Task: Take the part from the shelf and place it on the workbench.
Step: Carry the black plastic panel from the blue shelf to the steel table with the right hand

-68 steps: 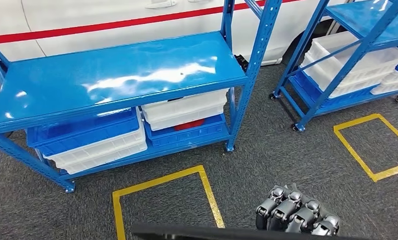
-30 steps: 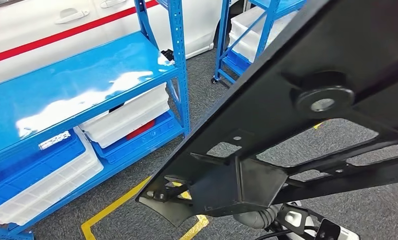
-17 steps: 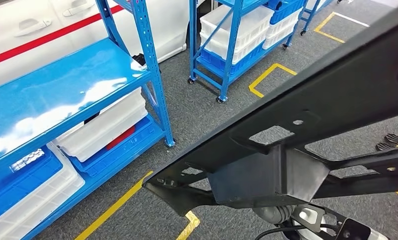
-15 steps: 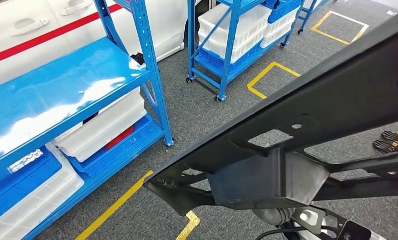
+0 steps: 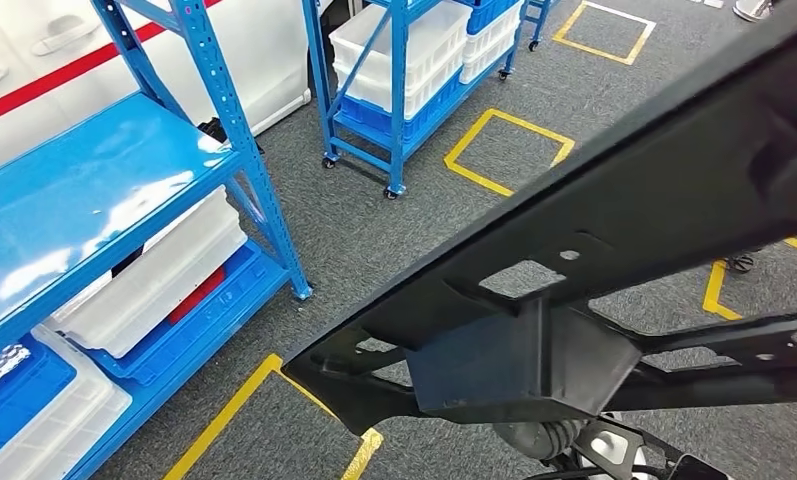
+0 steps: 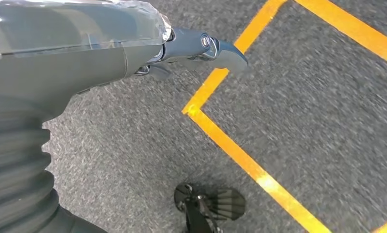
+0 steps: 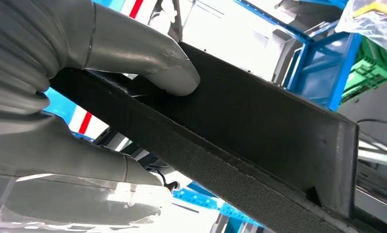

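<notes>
A: Where's the part now?

B: Off the shelf. The black plastic frame part [image 5: 594, 250] hangs in the air close under the head camera, slanting across the grey carpet, well apart from the blue shelf rack [image 5: 104, 200]. The right hand [image 7: 84, 97] is clamped on one of its flat bars, thumb pressed on top.

A: And the left hand [image 6: 201, 48]?

B: Holding nothing, hanging over the carpet by a yellow floor marking [image 6: 240, 155]. Its fingers are open.

A: How should the carry go?

B: I'd judge it mid-transfer. No counter is in sight. Keep the long frame level and swing it wide of the wheeled rack of white bins [image 5: 414, 60]; a one-handed hold on something this long could twist.

A: What do the views add?

B: The right wrist view shows the hold itself; the head view shows the frame's cut-outs and its clearance from the racks.
</notes>
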Robot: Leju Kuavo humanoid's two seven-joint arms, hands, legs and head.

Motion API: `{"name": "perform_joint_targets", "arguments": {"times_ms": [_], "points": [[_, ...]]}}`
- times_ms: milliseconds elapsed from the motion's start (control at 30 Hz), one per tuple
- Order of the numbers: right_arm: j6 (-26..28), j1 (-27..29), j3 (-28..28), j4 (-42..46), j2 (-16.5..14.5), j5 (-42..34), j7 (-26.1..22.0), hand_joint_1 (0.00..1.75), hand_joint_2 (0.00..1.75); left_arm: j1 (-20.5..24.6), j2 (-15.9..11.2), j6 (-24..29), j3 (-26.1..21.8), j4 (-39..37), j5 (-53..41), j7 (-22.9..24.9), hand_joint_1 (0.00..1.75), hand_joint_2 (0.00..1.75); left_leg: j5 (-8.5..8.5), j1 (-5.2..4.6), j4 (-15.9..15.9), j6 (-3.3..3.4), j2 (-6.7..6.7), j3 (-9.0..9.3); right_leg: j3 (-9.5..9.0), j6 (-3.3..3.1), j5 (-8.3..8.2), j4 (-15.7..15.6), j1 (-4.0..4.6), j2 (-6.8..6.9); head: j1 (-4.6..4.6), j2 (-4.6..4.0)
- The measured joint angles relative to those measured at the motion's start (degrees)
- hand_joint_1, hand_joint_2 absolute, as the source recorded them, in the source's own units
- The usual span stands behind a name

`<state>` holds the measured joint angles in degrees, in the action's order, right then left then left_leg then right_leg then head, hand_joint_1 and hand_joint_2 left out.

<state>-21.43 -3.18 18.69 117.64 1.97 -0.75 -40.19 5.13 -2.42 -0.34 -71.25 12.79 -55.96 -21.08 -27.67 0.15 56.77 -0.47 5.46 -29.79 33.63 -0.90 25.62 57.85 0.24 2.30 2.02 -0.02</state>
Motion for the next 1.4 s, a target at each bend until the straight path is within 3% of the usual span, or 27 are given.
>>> {"name": "perform_joint_targets", "arguments": {"times_ms": [67,167,200,233,267,300,367,433,500,533,600,667,733,767,800,833,900,933,1000,1067,1100,1167,1233,1267,1300,1367,1400], "points": [[-0.05,-0.97,0.92,-0.99,0.00,-0.14,0.00,1.75,1.75,0.27,0.02,-0.10,0.00,0.00,0.14,0.00,0.00,1.75,-1.50,0.21,1.81,-0.59,-1.50,-0.58,-0.11,-0.71,-0.36,-0.50,-0.34,-0.96,0.01,0.00],[-0.11,-2.63,2.38,-3.16,0.01,-0.32,0.05,1.75,1.75,0.15,0.03,-0.20,-0.01,0.00,0.31,0.08,0.00,1.75,-6.84,0.51,12.21,-1.17,-4.67,-5.23,-0.14,-1.25,-0.60,-0.74,-0.50,-2.53,0.02,0.00],[-0.12,-2.87,2.77,-3.87,0.01,-0.33,0.08,1.75,1.75,0.07,0.07,-0.24,-0.01,-0.01,0.35,0.13,0.00,1.75,-7.82,0.56,15.37,-1.31,-4.93,-6.83,-0.14,-1.25,-0.61,-0.72,-0.48,-3.11,0.02,0.00],[-0.12,-3.02,3.12,-4.53,0.02,-0.34,0.11,1.75,1.75,0.02,0.13,-0.27,-0.01,-0.01,0.39,0.20,0.00,1.75,-7.63,0.62,16.64,-1.43,-5.02,-7.63,-0.15,-1.24,-0.60,-0.67,-0.49,-3.70,0.02,0.00],[-0.10,-3.14,3.43,-5.07,0.01,-0.34,0.13,1.75,1.75,0.01,0.19,-0.30,-0.01,-0.02,0.42,0.34,0.00,1.75,-6.25,0.73,15.58,-1.51,-5.09,-7.36,-0.21,-1.18,-0.57,-0.59,-0.51,-4.30,0.02,0.00],[-0.08,-3.31,3.65,-5.49,0.02,-0.39,0.13,1.75,1.75,0.01,0.25,-0.26,-0.01,-0.02,0.44,0.53,0.00,1.75,-4.01,0.90,12.36,-1.57,-5.33,-6.05,-0.29,-1.06,-0.50,-0.46,-0.55,-4.92,0.02,0.00],[-0.06,-3.75,4.00,-6.14,0.02,-0.62,0.11,1.75,1.75,-0.03,0.34,-0.05,-0.03,-0.03,0.59,1.14,0.00,1.75,-0.36,1.35,4.56,-1.56,-7.33,-2.75,-0.18,-0.58,-0.29,0.05,-0.58,-6.13,0.01,0.00],[-0.09,-4.08,4.23,-6.70,0.04,-0.99,0.08,1.75,1.75,-0.08,0.55,0.30,-0.09,-0.04,0.81,1.92,0.00,1.75,0.41,1.45,1.25,-1.18,-8.96,-1.39,0.36,0.15,-0.37,0.41,-0.56,-7.21,0.01,0.00],[-0.09,-4.02,4.28,-7.14,0.16,-1.24,0.07,1.75,1.75,-0.08,0.90,0.61,-0.14,-0.04,0.92,2.52,0.00,1.75,0.48,1.32,1.11,-0.43,-8.40,-1.39,0.80,0.95,-0.66,0.35,-0.61,-8.18,0.01,0.00],[-0.06,-3.86,4.18,-7.26,0.28,-1.29,0.04,1.75,1.75,-0.07,1.09,0.77,-0.15,-0.04,0.94,2.73,0.00,1.75,0.65,1.33,0.94,0.00,-7.88,-1.35,0.99,1.27,-0.48,0.59,-0.63,-7.88,0.00,0.00],[-0.05,-3.58,3.75,-7.35,0.56,-1.37,0.01,1.75,1.75,-0.18,1.49,1.03,-0.15,-0.04,0.86,3.09,0.00,1.75,0.93,1.37,0.53,0.93,-6.69,-1.27,2.51,1.75,1.53,3.70,-0.58,-5.73,-0.01,0.00],[-0.25,-2.98,2.81,-7.37,0.68,-1.51,-0.01,1.75,1.75,-0.57,1.74,1.11,-0.16,-0.04,0.78,3.42,0.00,1.75,0.89,1.03,0.50,1.48,-5.36,-1.31,6.14,2.07,5.23,11.10,-0.61,-3.46,-0.01,0.00],[-0.60,-1.96,1.57,-7.38,0.69,-1.60,-0.01,1.75,1.75,-0.89,1.90,1.15,-0.17,-0.04,0.75,3.65,0.00,1.75,0.80,0.77,0.52,1.63,-4.04,-1.33,9.00,2.22,6.91,16.79,-0.67,-2.86,-0.01,0.00],[-0.74,-1.47,0.98,-7.38,0.70,-1.61,-0.01,1.75,1.75,-0.92,1.95,1.21,-0.17,-0.04,0.75,3.74,0.00,1.75,0.74,0.70,0.53,1.63,-3.46,-1.28,8.85,2.16,6.13,16.52,-0.67,-2.68,-0.01,0.00],[-0.81,-1.08,0.43,-7.36,0.70,-1.61,-0.01,1.75,1.75,-0.88,1.99,1.32,-0.17,-0.04,0.76,3.92,0.00,1.75,0.66,0.63,0.53,1.60,-2.94,-1.18,7.45,2.00,4.43,13.86,-0.64,-2.32,-0.01,0.00],[-0.82,-0.85,-0.08,-7.35,0.69,-1.63,-0.01,1.75,1.75,-0.83,2.04,1.43,-0.18,-0.04,0.76,4.15,0.00,1.75,0.54,0.57,0.53,1.52,-2.45,-1.02,5.16,1.70,2.43,9.65,-0.54,-1.50,-0.01,0.00],[-0.74,-0.65,-0.91,-7.34,0.64,-1.64,-0.01,1.75,1.75,-0.78,2.13,1.58,-0.19,-0.04,0.77,4.73,0.00,1.75,0.22,0.26,0.59,1.13,-1.61,-0.73,1.35,0.91,0.18,2.44,0.01,0.41,-0.01,0.00],[-0.69,-0.51,-1.19,-7.34,0.60,-1.60,-0.02,1.75,1.75,-0.76,2.16,1.59,-0.20,-0.04,0.76,4.98,0.00,1.75,0.07,0.14,0.62,0.88,-1.20,-0.62,0.55,0.56,-0.06,0.80,0.27,0.86,-0.01,0.00],[-0.52,0.09,-1.53,-7.34,0.54,-1.13,-0.02,1.75,1.75,-0.66,2.30,1.68,-0.20,-0.04,0.68,5.39,0.00,1.75,-0.12,0.03,0.50,0.34,-0.36,-0.38,0.50,0.09,-0.02,0.29,0.45,0.07,-0.01,0.00],[-0.30,0.86,-1.65,-7.33,0.41,-0.28,-0.02,1.75,1.75,-0.55,2.56,1.92,-0.20,-0.04,0.57,5.60,0.00,1.75,-1.07,0.17,1.35,-0.22,-1.24,-0.45,0.24,-0.46,-0.29,-0.22,0.12,-0.84,-0.01,0.00],[-0.06,1.16,-1.66,-7.32,0.28,0.08,-0.02,1.75,1.75,-0.56,2.70,2.05,-0.20,-0.04,0.50,5.66,0.00,1.75,-2.38,0.27,3.23,-0.45,-2.32,-1.16,0.11,-0.79,-0.46,-0.49,-0.09,-1.31,0.00,0.00],[0.71,1.63,-1.61,-7.33,0.08,0.41,-0.02,1.75,1.75,-0.77,2.90,2.17,-0.20,-0.04,0.25,5.75,0.00,1.75,-6.21,0.45,10.32,-0.73,-4.48,-4.37,0.07,-1.17,-0.59,-0.63,-0.25,-2.34,0.01,0.00],[1.55,2.25,-1.56,-7.35,0.02,0.60,-0.01,1.75,1.75,-1.01,2.99,2.20,-0.20,-0.04,-0.04,5.93,0.00,1.75,-8.26,0.51,16.63,-0.97,-4.97,-7.54,0.12,-1.23,-0.60,-0.57,-0.25,-3.58,0.02,0.00],[1.84,2.54,-1.55,-7.36,0.02,0.73,-0.01,1.75,1.75,-1.07,3.01,2.19,-0.20,-0.04,-0.16,6.04,0.00,1.75,-7.54,0.57,16.88,-1.05,-5.00,-7.83,0.10,-1.20,-0.59,-0.50,-0.29,-4.24,0.02,0.00],[2.04,2.77,-1.55,-7.36,0.02,0.89,-0.01,1.75,1.75,-1.07,3.03,2.19,-0.20,-0.04,-0.26,6.18,0.00,1.75,-5.76,0.67,14.83,-1.10,-5.13,-7.05,0.06,-1.12,-0.55,-0.38,-0.35,-4.90,0.02,0.00],[2.34,3.00,-1.56,-7.35,0.02,1.23,-0.01,1.75,1.75,-0.98,3.02,2.19,-0.20,-0.04,-0.39,6.44,0.00,1.75,-1.59,1.02,6.97,-1.14,-6.65,-3.56,0.05,-0.73,-0.34,0.06,-0.47,-6.19,0.01,0.00],[2.42,3.06,-1.56,-7.35,0.02,1.40,0.00,1.75,1.75,-0.91,3.02,2.17,-0.20,-0.04,-0.42,6.57,0.00,1.75,-0.45,1.13,3.83,-1.06,-7.68,-2.21,0.19,-0.41,-0.25,0.37,-0.48,-6.77,0.01,0.00]]}}
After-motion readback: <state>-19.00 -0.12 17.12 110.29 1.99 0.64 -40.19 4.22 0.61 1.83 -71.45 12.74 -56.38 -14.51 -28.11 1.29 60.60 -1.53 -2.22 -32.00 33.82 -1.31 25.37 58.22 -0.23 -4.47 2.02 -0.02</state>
